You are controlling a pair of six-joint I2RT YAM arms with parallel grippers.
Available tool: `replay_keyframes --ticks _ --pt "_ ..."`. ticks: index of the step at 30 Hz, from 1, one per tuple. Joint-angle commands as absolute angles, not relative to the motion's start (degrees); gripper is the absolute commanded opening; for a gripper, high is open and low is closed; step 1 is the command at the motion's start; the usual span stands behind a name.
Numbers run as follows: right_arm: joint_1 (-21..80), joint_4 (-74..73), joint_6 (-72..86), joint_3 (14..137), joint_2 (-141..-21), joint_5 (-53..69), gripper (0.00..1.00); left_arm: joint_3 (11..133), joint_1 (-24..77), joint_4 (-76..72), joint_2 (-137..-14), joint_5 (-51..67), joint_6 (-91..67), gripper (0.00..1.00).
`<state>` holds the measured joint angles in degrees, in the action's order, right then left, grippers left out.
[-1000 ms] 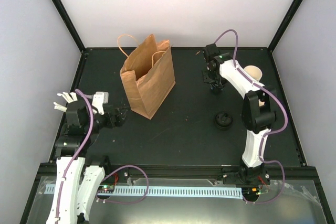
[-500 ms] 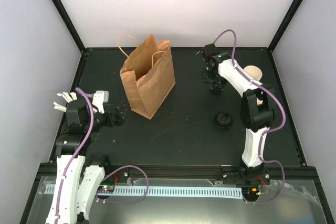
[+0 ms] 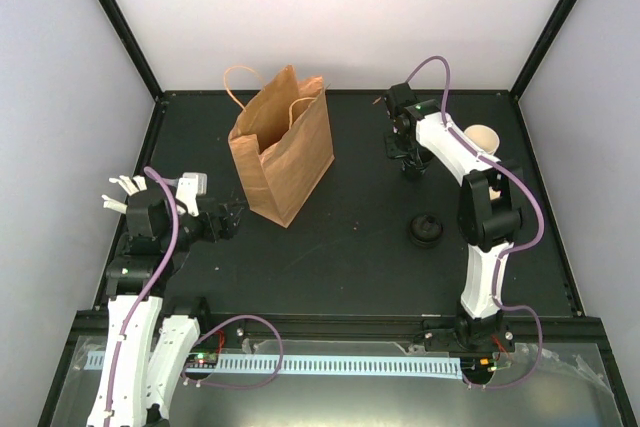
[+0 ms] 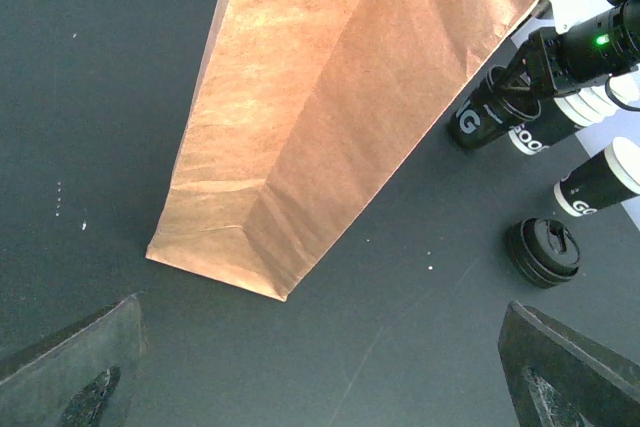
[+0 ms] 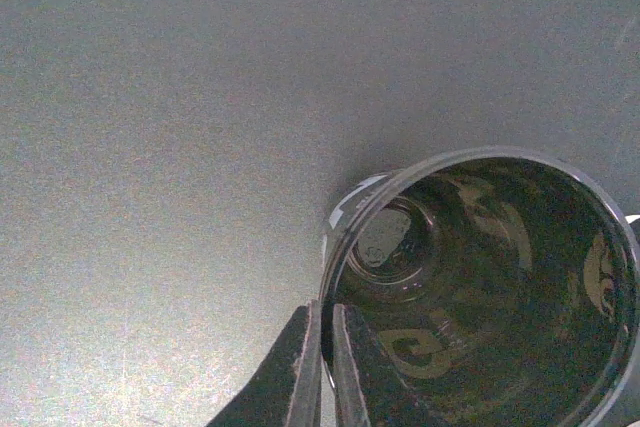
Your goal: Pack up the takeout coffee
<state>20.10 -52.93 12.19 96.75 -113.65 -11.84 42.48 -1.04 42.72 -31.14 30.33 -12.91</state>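
Note:
The takeout coffee [image 4: 598, 183], a small black cup with white print and a white inside, stands alone on the table right of the brown paper bag [image 3: 282, 147]. My right gripper [image 5: 322, 315] is not on it. It is shut on the rim of another black cup [image 5: 480, 287] with a dark inside, one finger inside the wall and one outside. The left wrist view shows that cup [image 4: 478, 115] under my right gripper [image 4: 522, 85]. My left gripper [image 4: 320, 357] is open and holds nothing, low by the bag's near corner.
A nested stack of like cups [image 4: 560, 119] lies just beyond the gripped cup. A black lid [image 3: 424, 230] lies on the table nearer the front. A cream cup mouth [image 3: 483, 135] shows beside the right arm. The bag [image 4: 350, 97] stands upright with its handles up.
The right wrist has shifted very slightly over the cups at the back. The left arm, the bag and the lid have not moved.

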Motion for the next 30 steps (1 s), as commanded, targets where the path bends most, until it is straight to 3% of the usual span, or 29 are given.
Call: replay_keyframes --ticks 1,7,16,26,30 --pt "19.6 -52.79 11.58 97.36 -114.14 -12.81 0.07 42.54 -1.02 41.26 -31.3 31.2 -13.28 0.99" --pt "19.6 -52.87 11.47 97.73 -114.41 -12.95 0.14 42.54 -1.05 41.37 -31.38 31.25 -13.31 0.99" --pt "19.61 -53.12 11.27 98.17 -115.05 -12.93 0.15 42.52 -1.05 41.37 -31.47 31.2 -13.22 0.99" --pt "19.6 -54.53 10.32 99.41 -114.31 -13.3 0.02 42.58 -1.0 41.53 -31.4 31.06 -13.25 0.99" --pt "19.61 -55.47 9.68 99.82 -113.91 -13.85 0.01 42.62 -1.02 41.45 -31.48 31.1 -13.29 0.99"
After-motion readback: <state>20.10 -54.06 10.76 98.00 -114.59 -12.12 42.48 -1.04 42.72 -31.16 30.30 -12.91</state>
